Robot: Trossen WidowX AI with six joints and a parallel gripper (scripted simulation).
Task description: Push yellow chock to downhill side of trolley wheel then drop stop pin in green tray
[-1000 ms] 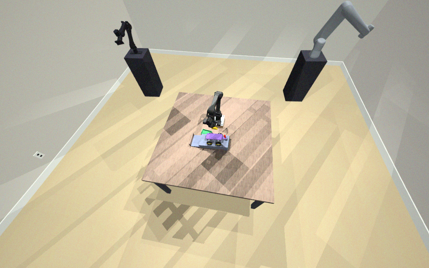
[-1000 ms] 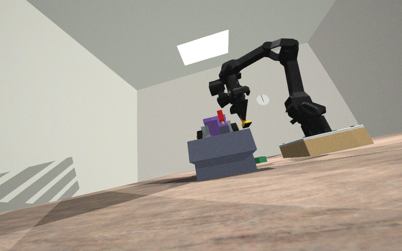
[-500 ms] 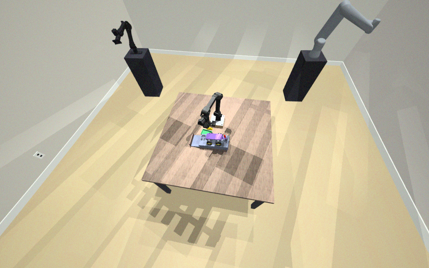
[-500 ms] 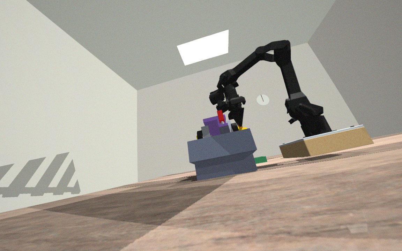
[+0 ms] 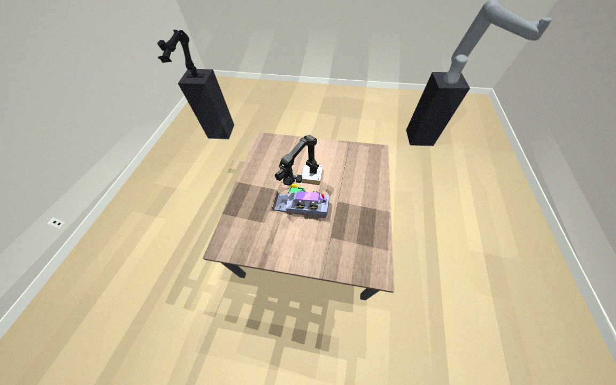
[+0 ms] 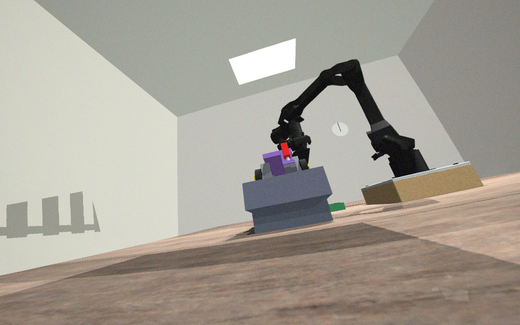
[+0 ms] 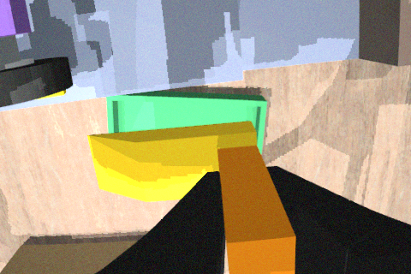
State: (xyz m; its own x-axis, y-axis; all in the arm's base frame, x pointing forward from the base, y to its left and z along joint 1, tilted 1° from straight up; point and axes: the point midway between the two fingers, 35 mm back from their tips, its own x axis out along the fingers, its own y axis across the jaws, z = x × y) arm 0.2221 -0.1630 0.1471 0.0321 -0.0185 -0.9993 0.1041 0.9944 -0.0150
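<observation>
My gripper [image 5: 292, 181] [image 7: 242, 182] is shut on the orange handle of the yellow chock [image 5: 294, 185] [image 7: 150, 154]. The chock is in the air and overlaps the near part of the green tray [image 5: 295, 190] [image 6: 337, 206] [image 7: 184, 113] in the wrist view. The ramp [image 5: 279, 206] [image 6: 286, 189] [image 7: 201, 30] lies beyond the tray. The purple trolley [image 5: 307, 196] [image 6: 274, 163] [image 7: 13, 4] stands on it; one black wheel [image 7: 38, 77] shows at the wrist view's left edge. The red-headed pin [image 5: 322, 195] [image 6: 285, 150] stands at the trolley's uphill end. The exterior view hides the chock and fingertips.
My arm's base block [image 5: 312, 174] [image 6: 435, 181] [image 7: 73, 257] stands on the table [image 5: 291, 248] behind the tray. The tray lies close along the ramp's near side in the wrist view. Two other arms stand on dark pedestals away from the table.
</observation>
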